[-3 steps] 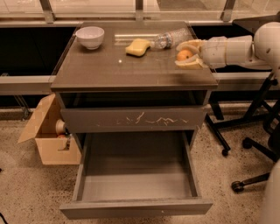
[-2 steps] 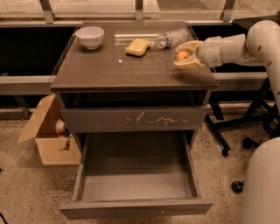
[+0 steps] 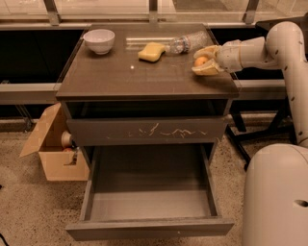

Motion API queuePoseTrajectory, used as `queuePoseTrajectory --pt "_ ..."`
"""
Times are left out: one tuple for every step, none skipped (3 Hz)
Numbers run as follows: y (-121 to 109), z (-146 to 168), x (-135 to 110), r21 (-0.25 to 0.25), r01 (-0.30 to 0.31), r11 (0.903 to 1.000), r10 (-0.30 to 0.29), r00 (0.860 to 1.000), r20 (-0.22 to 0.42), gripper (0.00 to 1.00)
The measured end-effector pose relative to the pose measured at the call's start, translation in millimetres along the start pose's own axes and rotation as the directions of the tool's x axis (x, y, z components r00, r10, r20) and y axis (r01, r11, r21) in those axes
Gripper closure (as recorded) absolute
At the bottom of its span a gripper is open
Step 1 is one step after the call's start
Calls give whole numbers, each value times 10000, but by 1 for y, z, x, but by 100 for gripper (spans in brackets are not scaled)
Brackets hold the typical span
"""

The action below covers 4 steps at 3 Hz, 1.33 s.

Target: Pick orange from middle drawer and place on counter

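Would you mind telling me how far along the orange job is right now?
Done: the middle drawer is pulled open with nothing visible inside, and the orange is up at the right edge of the counter. In hand: the gripper is opening around the orange, on or just above the surface; I cannot tell which. Left: finish releasing it and withdraw.

Speckled terrazzo floor [image 3: 33, 211], open cardboard box [image 3: 53, 161] at left, metal-framed windows [image 3: 96, 6] behind, dim warm light.
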State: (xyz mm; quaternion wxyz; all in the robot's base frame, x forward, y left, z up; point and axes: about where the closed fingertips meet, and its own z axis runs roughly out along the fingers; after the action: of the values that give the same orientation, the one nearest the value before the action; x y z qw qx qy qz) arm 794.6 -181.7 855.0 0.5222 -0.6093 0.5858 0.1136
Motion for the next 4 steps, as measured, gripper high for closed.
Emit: queuePoseTrajectory --pt "-8 1 4 98 9 10000 -9 10000 -10 62" --pt "-13 2 5 136 40 9999 -40 10000 37 31" --pt "-15 3 6 140 54 9999 -55 9999 86 7" --pt "-16 0 4 162 85 9998 -87 9999 143 0"
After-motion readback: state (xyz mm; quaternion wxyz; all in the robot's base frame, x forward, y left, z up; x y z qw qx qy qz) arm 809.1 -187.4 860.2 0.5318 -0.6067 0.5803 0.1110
